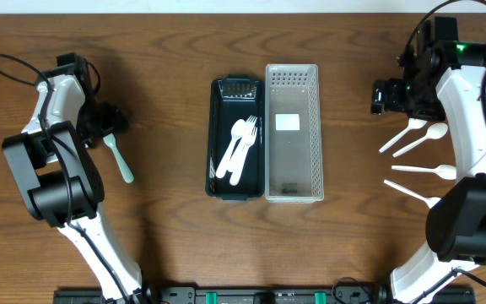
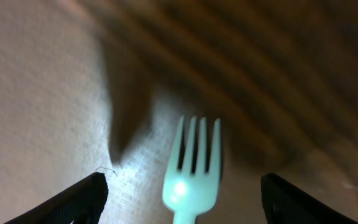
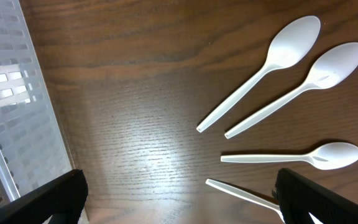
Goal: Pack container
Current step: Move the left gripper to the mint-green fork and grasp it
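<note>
Centrally on the wooden table (image 1: 167, 84) lies the black tray (image 1: 224, 181), the reference for all positions given. White cutlery (image 1: 241, 143), at least one piece a fork, rests loose on the tray's floor. A clear perforated basket (image 1: 315, 135) stands touching the tray's right long side; a pale square patch shows on its floor. Well left of the tray, a mint-green fork (image 1: 118, 158) lies flat on the wood. The left gripper (image 2: 182, 186) hovers over it: in the left wrist view the tines (image 2: 194, 146) point away between two widely separated fingers (image 2: 86, 196), neither touching the fork. Well right of the tray, beyond the basket, three white spoons (image 3: 260, 71) (image 3: 297, 87) (image 3: 291, 155) lie fanned on the table, bowls away from the tray. A fourth white utensil (image 1: 407, 191) lies just nearer the table's front edge, its head hidden under the arm. The right gripper (image 3: 179, 193) hangs between basket and spoons, fingers spread wide, holding nothing. The basket's wall (image 3: 17, 106) separates the spoons from the tray.
</note>
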### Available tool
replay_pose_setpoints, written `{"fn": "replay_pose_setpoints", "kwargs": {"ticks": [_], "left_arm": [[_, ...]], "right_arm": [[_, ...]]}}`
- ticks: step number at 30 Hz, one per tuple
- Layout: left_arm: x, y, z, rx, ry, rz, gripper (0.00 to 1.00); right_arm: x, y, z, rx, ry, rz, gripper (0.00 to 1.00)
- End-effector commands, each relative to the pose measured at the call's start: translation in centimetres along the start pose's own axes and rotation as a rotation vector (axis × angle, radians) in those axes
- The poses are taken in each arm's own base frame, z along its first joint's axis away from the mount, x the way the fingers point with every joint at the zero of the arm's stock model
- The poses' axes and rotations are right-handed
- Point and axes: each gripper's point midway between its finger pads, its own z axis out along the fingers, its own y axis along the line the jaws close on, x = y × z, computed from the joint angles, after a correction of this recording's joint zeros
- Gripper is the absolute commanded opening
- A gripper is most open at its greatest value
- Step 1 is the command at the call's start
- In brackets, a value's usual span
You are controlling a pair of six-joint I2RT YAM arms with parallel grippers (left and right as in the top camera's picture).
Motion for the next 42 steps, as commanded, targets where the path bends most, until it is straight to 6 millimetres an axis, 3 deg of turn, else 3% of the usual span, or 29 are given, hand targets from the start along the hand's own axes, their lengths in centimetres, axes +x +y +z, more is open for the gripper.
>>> {"fn": "replay_pose_setpoints", "kwargs": {"ticks": [1, 12, 20, 30, 40, 42], "left_arm": [[0.0, -0.4, 0.4, 0.01, 0.002, 0.03, 0.81], [0.2, -0.5, 1.4, 0.007, 0.016, 0.036, 0.81], [2.4, 0.1, 3.3, -0.01, 0.071, 0.038, 0.8], [2.8, 0.2, 3.6, -0.014, 0.083, 0.039, 0.62], [2.8, 0.2, 3.6, -0.014, 0.084, 0.039, 0.6], [2.8, 0.2, 3.6, -0.014, 0.083, 0.039, 0.54]], "right_arm": [[-0.2, 0.2, -0.9, -0.001, -0.025, -0.007, 0.99], [-0.2, 0.2, -0.9, 0.0, -0.025, -0.007, 0.99], [-0.2, 0.2, -0.9, 0.0, -0.024, -0.007, 0.99], [0.0, 0.2, -0.9, 0.001, -0.018, -0.007, 0.99], [0.1, 0.2, -0.9, 0.001, -0.013, -0.006, 0.99], [0.1, 0.2, -0.9, 0.001, -0.013, -0.006, 0.99]]}}
